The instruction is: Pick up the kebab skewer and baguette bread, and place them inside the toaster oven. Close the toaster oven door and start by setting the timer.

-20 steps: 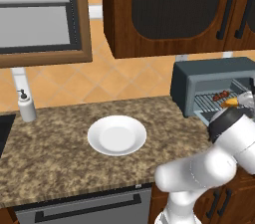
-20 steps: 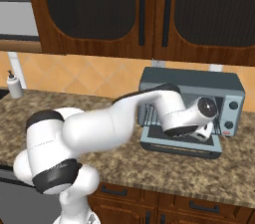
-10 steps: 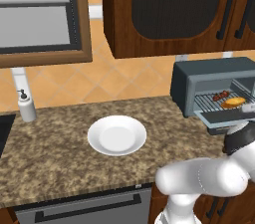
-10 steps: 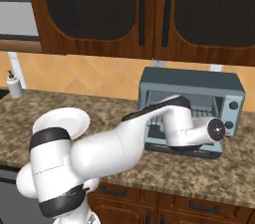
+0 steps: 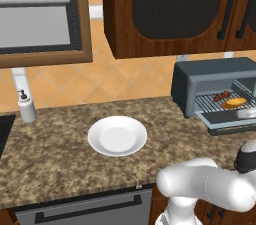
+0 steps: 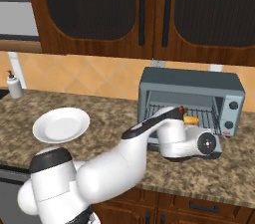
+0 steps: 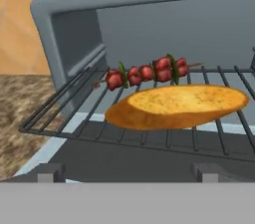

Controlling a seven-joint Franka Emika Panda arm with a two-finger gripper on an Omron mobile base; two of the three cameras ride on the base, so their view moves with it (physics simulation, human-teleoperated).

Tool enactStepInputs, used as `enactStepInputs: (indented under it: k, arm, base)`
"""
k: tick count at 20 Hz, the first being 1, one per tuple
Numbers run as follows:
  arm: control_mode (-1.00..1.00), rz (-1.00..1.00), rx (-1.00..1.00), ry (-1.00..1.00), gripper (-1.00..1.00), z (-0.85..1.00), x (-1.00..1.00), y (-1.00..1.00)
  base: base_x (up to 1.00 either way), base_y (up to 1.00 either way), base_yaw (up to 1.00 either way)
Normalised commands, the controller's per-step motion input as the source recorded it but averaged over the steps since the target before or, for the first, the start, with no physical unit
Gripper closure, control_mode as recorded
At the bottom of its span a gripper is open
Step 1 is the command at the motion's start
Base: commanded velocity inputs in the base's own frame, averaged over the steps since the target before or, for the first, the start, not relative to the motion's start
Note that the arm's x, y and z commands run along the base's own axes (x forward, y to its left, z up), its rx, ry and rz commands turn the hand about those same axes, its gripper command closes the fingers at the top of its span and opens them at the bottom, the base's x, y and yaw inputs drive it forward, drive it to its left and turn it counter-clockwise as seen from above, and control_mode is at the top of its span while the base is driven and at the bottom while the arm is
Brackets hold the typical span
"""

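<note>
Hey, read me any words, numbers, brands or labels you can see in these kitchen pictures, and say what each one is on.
None can be read: the toaster oven, its knobs and the soap bottle show no legible marks.

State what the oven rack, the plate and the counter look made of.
Oven rack: thin dark parallel bars, likely metal wire. Plate: plain white with a soft sheen, probably glazed ceramic. Counter: speckled brown and tan, looks like polished granite, though it could be laminate.
</note>
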Motion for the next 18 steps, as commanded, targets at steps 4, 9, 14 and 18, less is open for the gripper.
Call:
enactStepInputs:
  k: [4,9,14,18]
  arm:
    - [-1.0,-0.16,-0.09,-0.11,-1.0,-0.18,0.11,0.0]
    - [-1.0,-0.08,-0.04,-0.09,-1.0,-0.2,0.0,-0.16]
    - [-1.0,0.0,0.0,-0.05,-1.0,-0.02,0.0,-0.25]
    - [-1.0,0.0,0.0,-0.04,-1.0,0.0,0.0,-0.1]
  base:
    - [0.0,0.0,0.0]
    - [0.0,0.0,0.0]
    - [0.0,0.0,0.0]
    - [0.0,0.0,0.0]
